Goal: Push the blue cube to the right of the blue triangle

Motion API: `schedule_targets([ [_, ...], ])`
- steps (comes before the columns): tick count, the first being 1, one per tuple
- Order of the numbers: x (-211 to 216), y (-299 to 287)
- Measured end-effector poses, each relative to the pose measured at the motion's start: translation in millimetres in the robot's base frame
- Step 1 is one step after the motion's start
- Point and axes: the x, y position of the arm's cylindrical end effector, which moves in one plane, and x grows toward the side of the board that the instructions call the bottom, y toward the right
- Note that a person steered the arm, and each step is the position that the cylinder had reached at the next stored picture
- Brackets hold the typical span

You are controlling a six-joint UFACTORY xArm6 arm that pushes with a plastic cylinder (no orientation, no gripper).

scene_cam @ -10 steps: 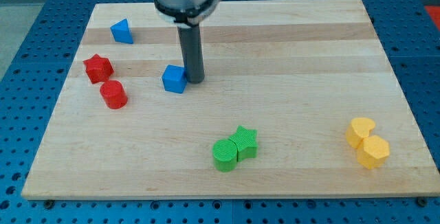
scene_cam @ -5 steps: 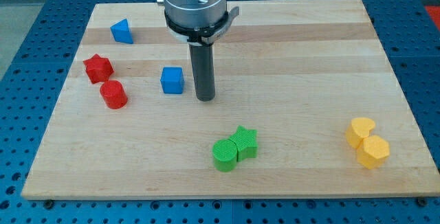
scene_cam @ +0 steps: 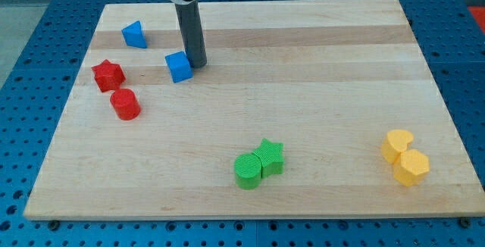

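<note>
Currently touching the blue cube [scene_cam: 179,67] on its right — my tip [scene_cam: 197,65], a bare rod with no tool to spread or pinch. Blue triangle [scene_cam: 134,34] up-left. Risk: glancing contact, cube spinning toward the red star [scene_cam: 107,74].

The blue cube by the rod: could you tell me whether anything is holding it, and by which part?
Nothing is held. My tip only stands against the blue cube on its side toward the view's right; the rod has no jaws to grip with.

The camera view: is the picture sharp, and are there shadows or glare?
Camera view: sharp throughout; light is soft and even; only faint shadows under my tip and the blue cube; no strong glare on the board.
</note>
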Motion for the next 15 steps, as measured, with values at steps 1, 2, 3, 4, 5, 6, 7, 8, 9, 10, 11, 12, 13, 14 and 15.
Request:
schedule_targets([
  [1,13.6,13.3],
  [2,55.2,39.7],
  [3,80.8,39.8],
  [4,80.8,-0.5],
  [5,80.8,-22.7],
  [6,53.4,-22.8],
  [7,15.4,-27.5],
  [8,12.0,-27.6],
  [9,12.0,-27.6],
  [10,-25.4,-28.5],
  [11,-33.5,-28.5],
  [12,-33.5,-28.5],
  [13,-38.2,-50.8],
  [14,-38.8,-60.6],
  [15,-38.8,-60.6],
])
